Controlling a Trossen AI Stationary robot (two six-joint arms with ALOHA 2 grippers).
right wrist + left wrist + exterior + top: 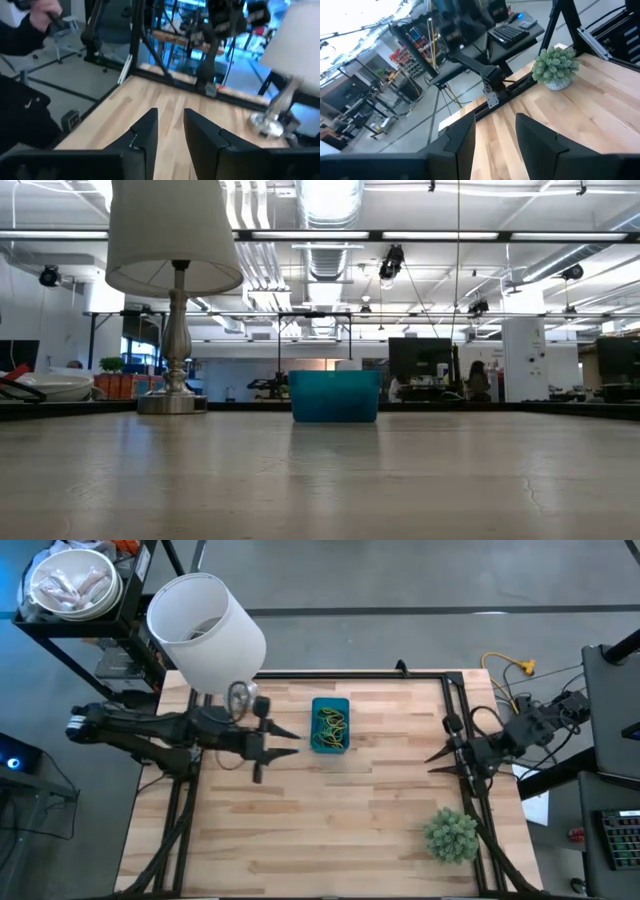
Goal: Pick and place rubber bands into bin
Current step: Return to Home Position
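In one bin point(331, 701), many rubber bands point(330, 724)

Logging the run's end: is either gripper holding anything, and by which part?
Nothing is held: left gripper and right gripper are open and empty; the rubber bands lie in the bin.

Bright even overhead light, ceiling light strips point(420, 236) glaring, soft faint shadows on the pale table point(350, 810)

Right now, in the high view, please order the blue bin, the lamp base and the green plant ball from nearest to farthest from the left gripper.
From the left gripper:
1. Blue bin, just past its tip.
2. Lamp base, beside the arm, toward the back edge.
3. Green plant ball, front right corner.
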